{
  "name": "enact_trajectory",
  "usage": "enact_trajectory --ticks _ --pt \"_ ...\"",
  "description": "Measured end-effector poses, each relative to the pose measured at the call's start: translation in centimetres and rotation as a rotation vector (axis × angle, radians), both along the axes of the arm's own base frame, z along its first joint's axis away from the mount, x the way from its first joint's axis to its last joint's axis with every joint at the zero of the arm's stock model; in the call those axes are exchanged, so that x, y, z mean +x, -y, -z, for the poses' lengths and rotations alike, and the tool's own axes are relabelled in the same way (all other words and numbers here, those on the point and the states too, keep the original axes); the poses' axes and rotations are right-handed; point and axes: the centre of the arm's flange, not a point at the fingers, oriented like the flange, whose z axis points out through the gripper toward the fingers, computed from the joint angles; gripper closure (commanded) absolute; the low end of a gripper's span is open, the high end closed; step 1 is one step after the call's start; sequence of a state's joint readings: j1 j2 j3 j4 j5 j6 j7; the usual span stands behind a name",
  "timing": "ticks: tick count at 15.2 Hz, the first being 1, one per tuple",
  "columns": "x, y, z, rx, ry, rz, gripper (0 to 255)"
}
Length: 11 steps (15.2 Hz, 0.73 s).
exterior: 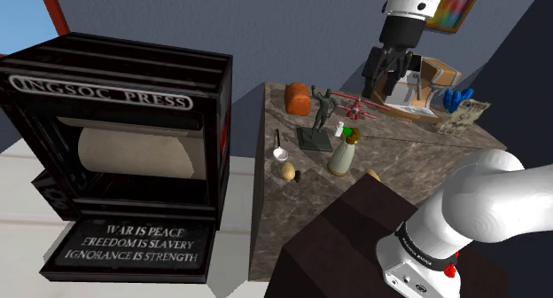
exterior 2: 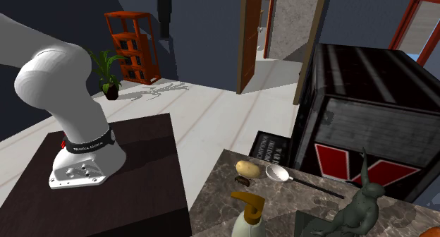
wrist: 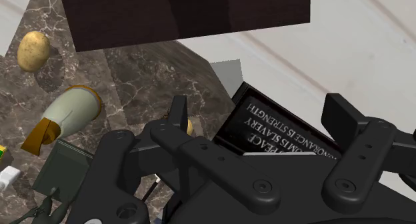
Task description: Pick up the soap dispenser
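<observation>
The soap dispenser (exterior: 344, 152) is a pale bottle with a tan pump, upright on the marble table (exterior: 416, 150) near the stand. It also appears at the second exterior view's bottom edge (exterior 2: 248, 216). My black gripper (exterior: 390, 88) hangs high over the table's far side, well away from the dispenser. In the wrist view the fingers (wrist: 177, 116) stand wide apart with nothing between them, so the gripper (wrist: 260, 119) is open. The dispenser (wrist: 70, 113) lies far below, off to the outer side of one finger.
A dark green figurine (exterior: 321, 119), a small ladle (exterior: 280, 151) and a potato (exterior: 288, 171) stand close to the dispenser. A bread loaf (exterior: 298, 98), a red toy plane (exterior: 359, 110) and a box (exterior: 430, 82) sit farther back. A black press cabinet (exterior: 133, 137) stands beside the table.
</observation>
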State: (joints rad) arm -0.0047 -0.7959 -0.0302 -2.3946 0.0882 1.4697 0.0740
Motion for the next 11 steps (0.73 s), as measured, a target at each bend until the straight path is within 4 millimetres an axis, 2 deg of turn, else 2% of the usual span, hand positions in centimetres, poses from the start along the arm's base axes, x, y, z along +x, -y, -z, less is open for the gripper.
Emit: enact_trajectory --ticks 2,3,11 --pt "0.0 0.5 0.3 -0.001 0.001 -0.001 0" --pt "0.3 1.1 1.3 -0.002 0.002 -0.004 0" --pt "2.4 8.2 7.8 -0.015 0.022 -0.03 0"
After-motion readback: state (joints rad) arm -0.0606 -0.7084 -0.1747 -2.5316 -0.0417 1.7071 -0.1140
